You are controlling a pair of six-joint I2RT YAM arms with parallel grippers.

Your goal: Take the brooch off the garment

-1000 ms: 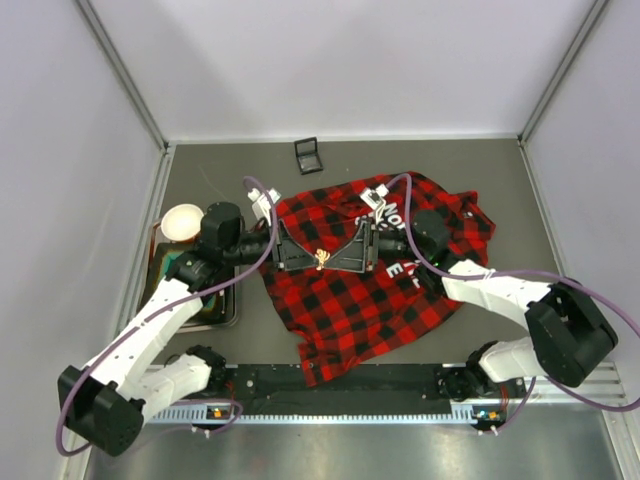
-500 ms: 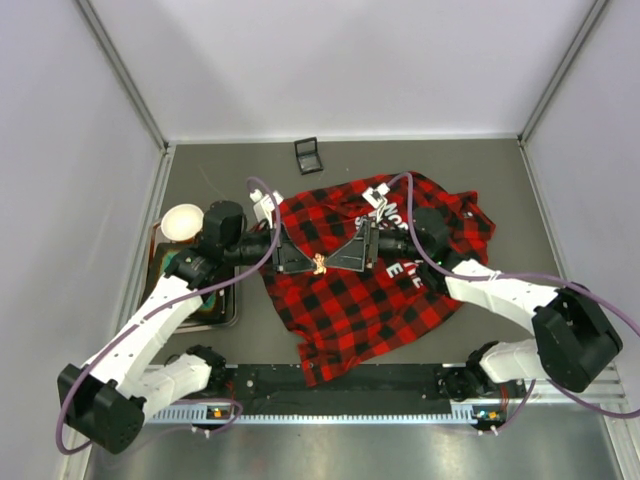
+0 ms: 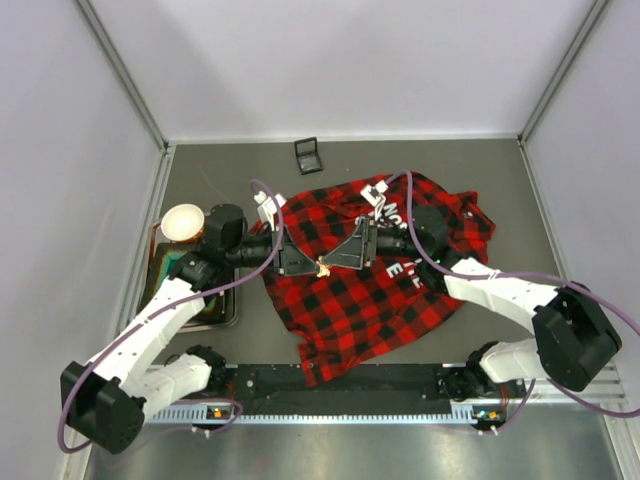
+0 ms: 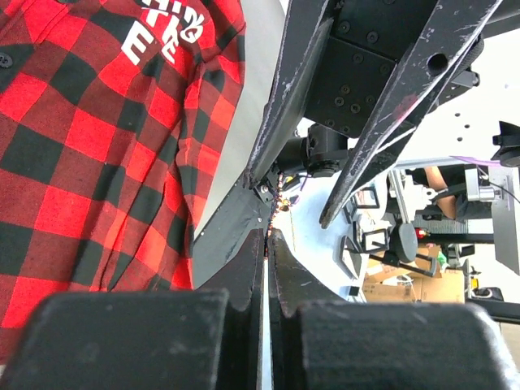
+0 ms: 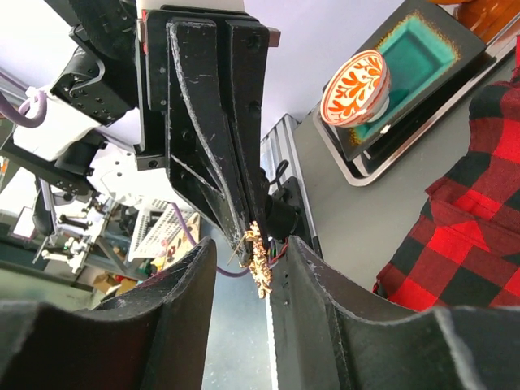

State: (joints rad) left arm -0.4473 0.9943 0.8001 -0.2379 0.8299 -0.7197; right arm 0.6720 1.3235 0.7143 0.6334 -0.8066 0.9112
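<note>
The brooch (image 3: 320,265) looks like a small gold sparkly pin here, held above the garment (image 3: 370,300), a red-and-black plaid shirt with white lettering. My left gripper (image 3: 316,266) is shut on the brooch at its fingertips. In the right wrist view the brooch (image 5: 259,260) hangs from the left fingers (image 5: 219,162), its pin sticking out. My right gripper (image 5: 253,249) is open, with one jaw on each side of the brooch, not touching it. In the left wrist view my left gripper (image 4: 268,234) is shut, and the garment (image 4: 81,122) lies to the left.
A small black square box (image 3: 309,155) sits at the back of the table. A tray (image 3: 228,312) on the left holds a teal dish (image 5: 410,61) and an orange-patterned bowl (image 3: 182,222). The enclosure walls stand close on both sides.
The left gripper and the brooch have shifted slightly toward the near edge. The left gripper stays shut on the brooch, and the right jaws stay open around it.
</note>
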